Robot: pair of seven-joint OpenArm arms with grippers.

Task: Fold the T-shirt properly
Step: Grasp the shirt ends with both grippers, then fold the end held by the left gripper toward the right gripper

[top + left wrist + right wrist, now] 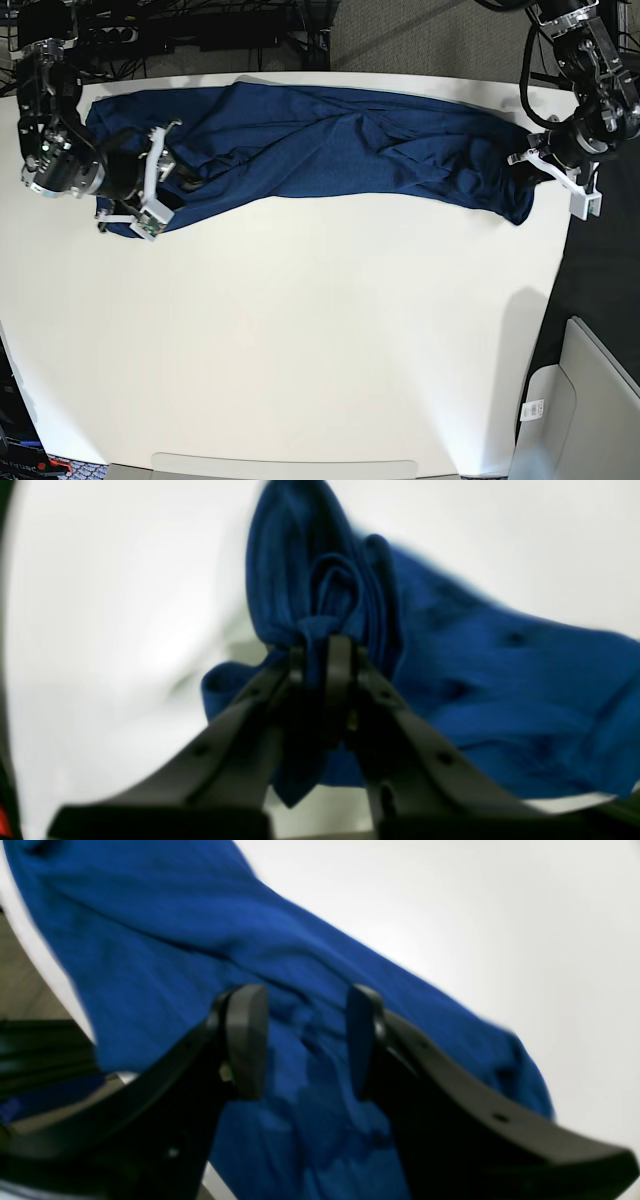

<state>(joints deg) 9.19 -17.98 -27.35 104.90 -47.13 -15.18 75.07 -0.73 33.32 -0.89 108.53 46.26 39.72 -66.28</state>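
The dark blue T-shirt (330, 145) lies stretched in a rumpled band along the far side of the white table (320, 330). My left gripper (322, 655) is shut on a bunched fold of the T-shirt (500, 680), at its end by the table's right edge in the base view (525, 165). My right gripper (305, 1040) stands open over the other end of the T-shirt (175, 940), with blue cloth lying beneath and between its fingers (245, 1040). In the base view this right gripper (170, 180) is at the table's left side.
The left end of the cloth stops short of the table's left edge (45, 965). Cables and dark gear (200, 30) line the floor behind the table. A grey bin (590, 400) stands off the table's right front corner.
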